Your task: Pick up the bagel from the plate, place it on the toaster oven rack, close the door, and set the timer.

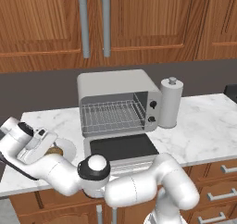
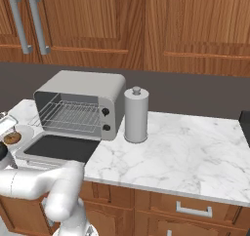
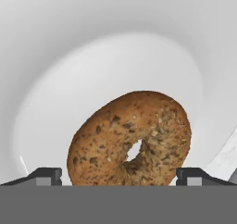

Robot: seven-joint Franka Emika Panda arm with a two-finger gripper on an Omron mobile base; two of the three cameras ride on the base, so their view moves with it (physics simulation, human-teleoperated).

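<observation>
The bagel (image 3: pixel 132 142) is a seeded golden-brown ring lying on the light grey plate (image 3: pixel 92 79). My gripper (image 3: pixel 119 174) is open and hangs low over it, one finger tip on each side of the bagel, close to its edges. From the left base view the gripper (image 1: pixel 46 146) sits at the counter's left end over the plate (image 1: pixel 69 149), with the bagel (image 1: pixel 54 151) peeking out under the hand. The door (image 1: pixel 122 146) lies folded down flat in front of the oven. The toaster oven rack (image 1: pixel 111 116) is bare inside the open cavity.
A grey toaster oven (image 1: pixel 115 86) stands on the marble counter with two dark knobs (image 1: pixel 152 112) on its right side. A paper towel roll (image 1: pixel 171 102) stands just right of it. Wooden cabinets with grey handles (image 1: pixel 95 26) hang above. My arm crosses below the counter's front edge.
</observation>
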